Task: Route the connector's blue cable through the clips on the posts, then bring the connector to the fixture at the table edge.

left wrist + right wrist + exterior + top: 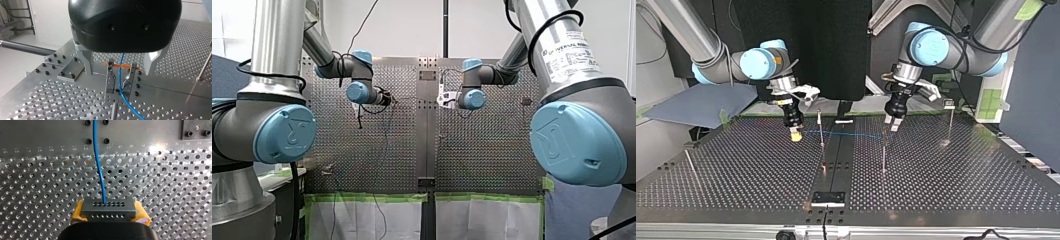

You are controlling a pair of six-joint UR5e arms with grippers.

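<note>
In the right wrist view my right gripper (108,216) is shut on the dark grey connector (108,208), with yellow pads (78,211) on both its sides. The blue cable (98,165) leaves the connector's face and runs ahead over the perforated plate. In the top view it stretches level from my right gripper (795,134) past a thin post (821,127) to my left gripper (892,125). In the left wrist view my left gripper (118,66) stands open above a post clip (110,82) with an orange band. The cable (120,85) runs between the clip's two prongs, touched by neither finger.
The fixture (828,198) sits at the table's near edge in the top view, in the middle. More thin posts stand at that view's right (950,122) and left (691,167), and one (883,152) below my left gripper. A grey cushion (696,107) lies off the table's left.
</note>
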